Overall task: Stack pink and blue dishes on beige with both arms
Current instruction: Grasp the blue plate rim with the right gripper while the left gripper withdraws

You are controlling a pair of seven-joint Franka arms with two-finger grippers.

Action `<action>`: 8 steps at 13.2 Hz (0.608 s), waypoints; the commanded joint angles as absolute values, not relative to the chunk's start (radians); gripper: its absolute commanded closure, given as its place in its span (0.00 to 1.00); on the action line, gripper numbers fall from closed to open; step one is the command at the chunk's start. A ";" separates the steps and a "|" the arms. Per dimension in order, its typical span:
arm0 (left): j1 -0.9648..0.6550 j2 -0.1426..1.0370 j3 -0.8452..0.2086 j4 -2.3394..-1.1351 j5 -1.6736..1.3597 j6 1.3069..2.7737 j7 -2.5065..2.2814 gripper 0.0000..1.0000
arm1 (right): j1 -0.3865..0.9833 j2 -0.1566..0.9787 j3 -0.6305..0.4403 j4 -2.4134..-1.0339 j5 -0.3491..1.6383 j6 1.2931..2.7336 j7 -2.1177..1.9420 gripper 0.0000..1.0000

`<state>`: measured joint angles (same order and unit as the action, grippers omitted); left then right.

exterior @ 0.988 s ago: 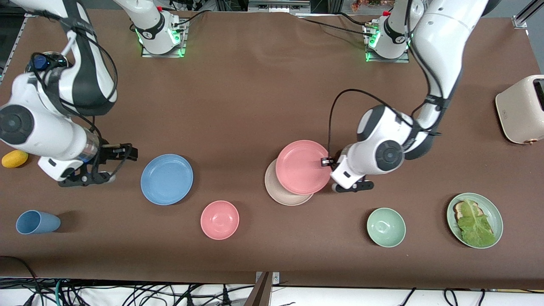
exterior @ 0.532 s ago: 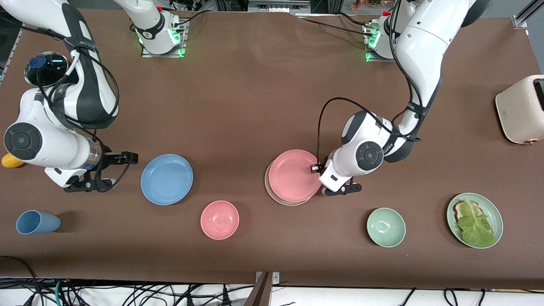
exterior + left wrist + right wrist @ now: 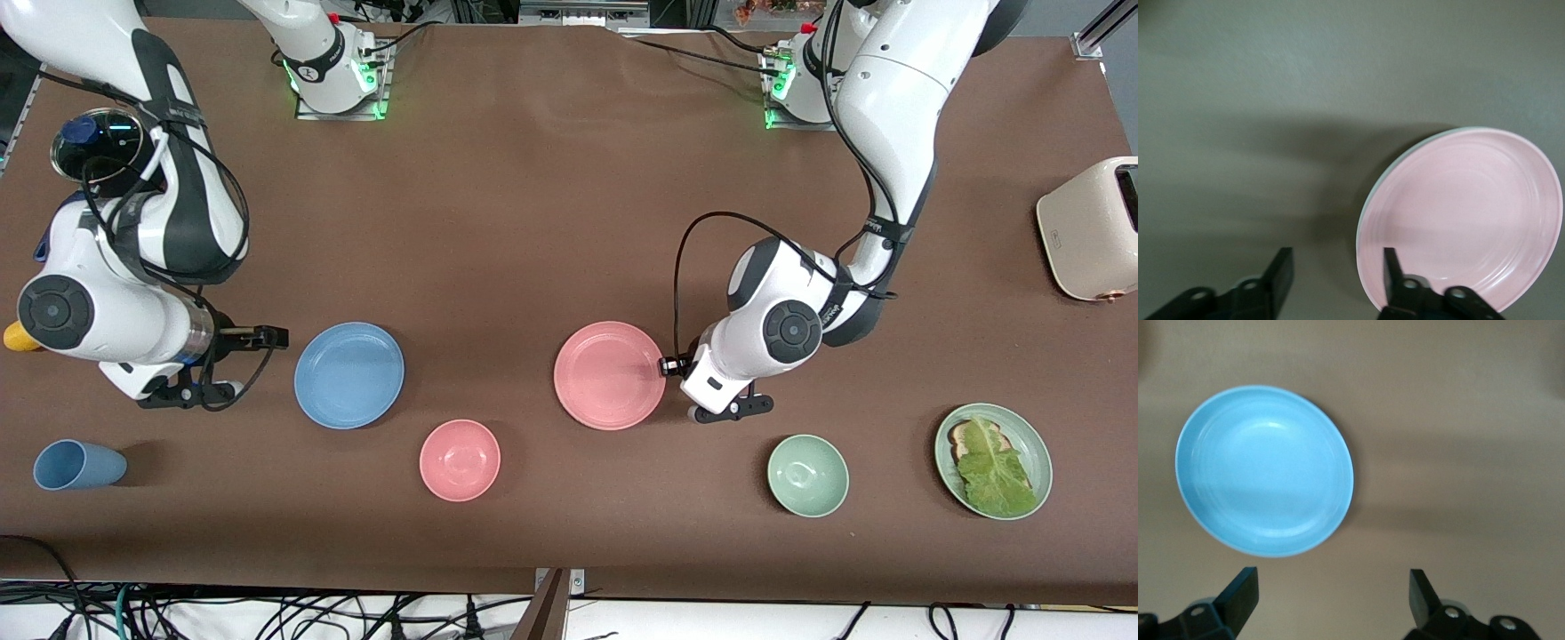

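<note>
Left gripper (image 3: pixel 665 365) open at pink plate (image 3: pixel 610 375) rim; right gripper (image 3: pixel 271 337) open beside blue plate (image 3: pixel 348 374). Looked stiff, light, slick; best pinched by rim.

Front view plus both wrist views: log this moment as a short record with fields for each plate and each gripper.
pink plate: lies on the beige plate, covering it almost fully
beige plate: only a thin pale edge shows under the pink plate
blue plate: flat on the table, toward the right arm's end, unstacked
left gripper: open, at the pink plate's rim, one finger over the rim
right gripper: open, beside the blue plate, not touching
stack progress: pink placed, blue not yet
</note>
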<state>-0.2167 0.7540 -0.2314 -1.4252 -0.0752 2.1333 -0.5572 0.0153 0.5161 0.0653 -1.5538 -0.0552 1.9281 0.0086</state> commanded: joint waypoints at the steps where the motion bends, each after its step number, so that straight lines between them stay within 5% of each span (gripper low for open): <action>1: -0.177 0.733 -0.230 -1.416 -0.034 2.071 -0.551 0.00 | 0.009 0.589 0.074 -1.531 -0.069 2.006 0.003 0.00; 8: 0.003 0.663 -0.230 -1.428 -0.002 1.872 -0.270 0.00 | -0.018 0.712 0.072 -1.557 -0.071 2.115 0.003 0.01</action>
